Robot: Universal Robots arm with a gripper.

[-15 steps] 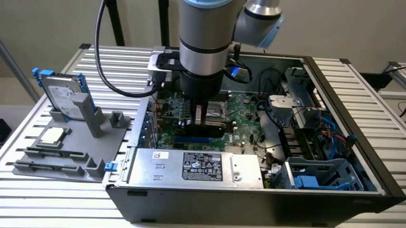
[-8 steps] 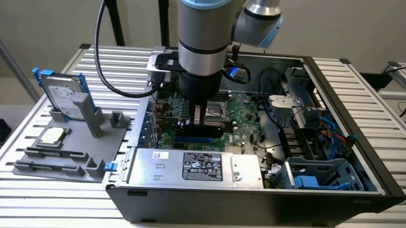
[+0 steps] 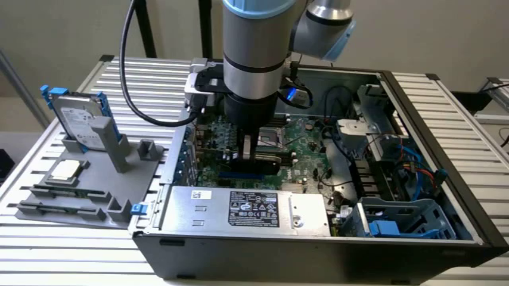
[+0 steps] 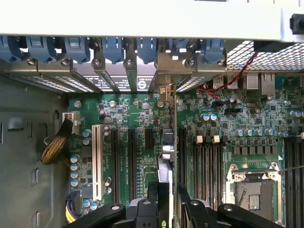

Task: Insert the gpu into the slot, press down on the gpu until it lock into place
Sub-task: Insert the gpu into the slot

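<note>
Currently insertion step: your hand (image 3: 256,156) is clamped on the gpu (image 3: 269,162), upright right over the slot (image 3: 237,177), not visibly locked; seating likely calls for edge alignment and a straight downward press.

**Soft light over the case, one rim washed out**

In the exterior view the light is soft and even, coming from above. The slatted table (image 3: 71,250) looks pale, with only faint shadows at its front edge. The silver power-supply box (image 3: 199,205) carries a mild glare. The arm (image 3: 253,53) shades the motherboard (image 3: 310,149), and there the gripper (image 3: 256,159), closed on the gpu (image 3: 280,162), reads dark. In the wrist view the case rim (image 4: 142,19) is washed out white, while the green board is brightly lit.
</note>
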